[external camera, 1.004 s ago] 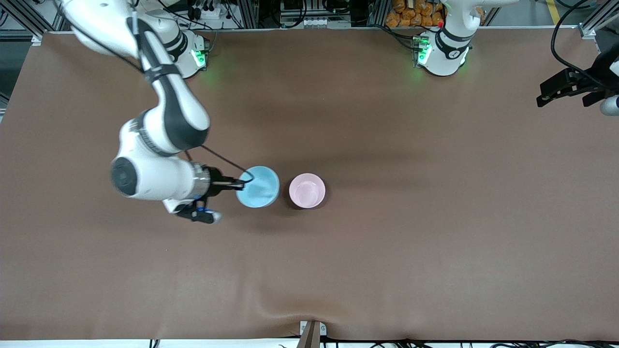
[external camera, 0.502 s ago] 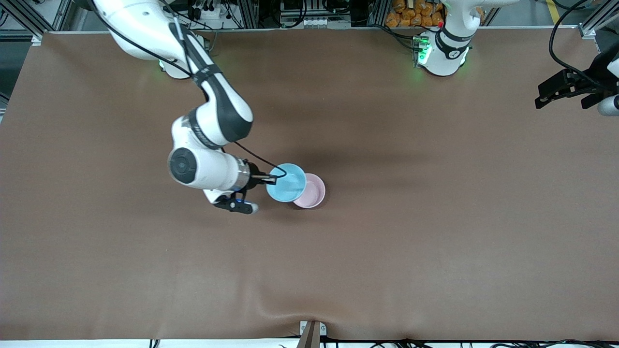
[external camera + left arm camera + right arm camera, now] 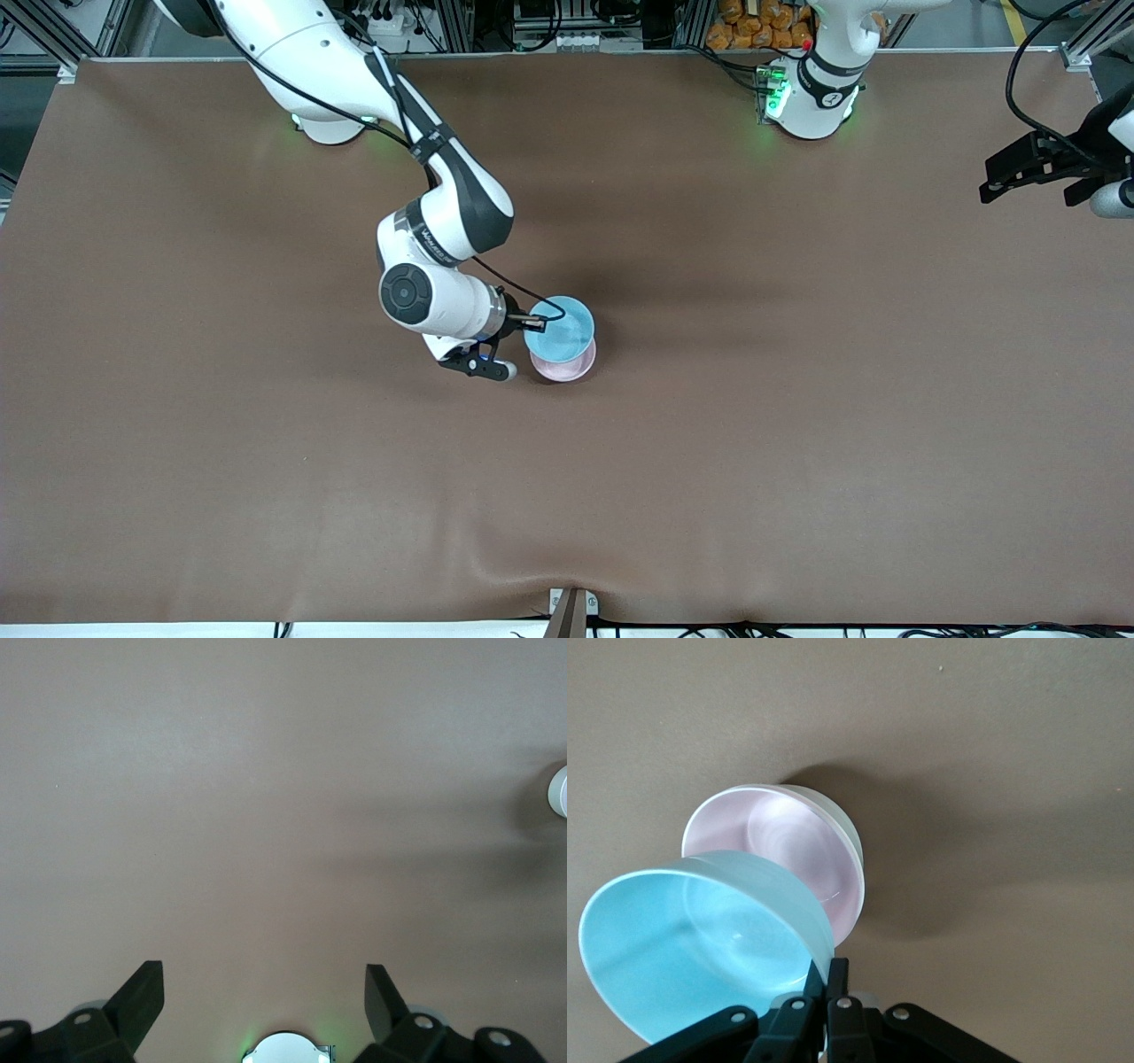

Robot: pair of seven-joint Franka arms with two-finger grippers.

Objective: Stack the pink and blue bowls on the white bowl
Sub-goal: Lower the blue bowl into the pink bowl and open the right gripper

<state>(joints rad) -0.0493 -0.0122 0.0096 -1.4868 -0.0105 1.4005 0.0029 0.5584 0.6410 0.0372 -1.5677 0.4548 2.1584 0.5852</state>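
The pale pink, smooth round plastic bowl (image 3: 563, 365) sits on the brown counter (image 3: 709, 461) close to the right arm's end. Only its lower rim shows in the front view, since the light sky-blue plastic bowl (image 3: 560, 329) of the same size is up in the air over it.

In the right wrist view the pink bowl (image 3: 793, 850) appears nested inside another pale, whitish bowl (image 3: 852, 843), of which only a thin outer rim and wall show; this is probably the white bowl that serves as the base of the stack (I judge that from the double rim, and the front view cannot confirm it). The pink bowl's hollow is empty.

The right gripper (image 3: 534, 321) holds the blue bowl (image 3: 700, 939) by its rim at the side toward the right arm, with the fingers closed tight on the thin wall. A rim pinch leaves the bowl's underside free to drop into the bowl below. The blue bowl is tilted, is empty, and is not yet seated. It looks offset from the pink one, so I would expect some centring and levelling before release.

The left gripper (image 3: 1032, 168) waits over the counter's edge at the left arm's end, well apart from the bowls. Its fingers (image 3: 142, 997) are spread wide and hold nothing.
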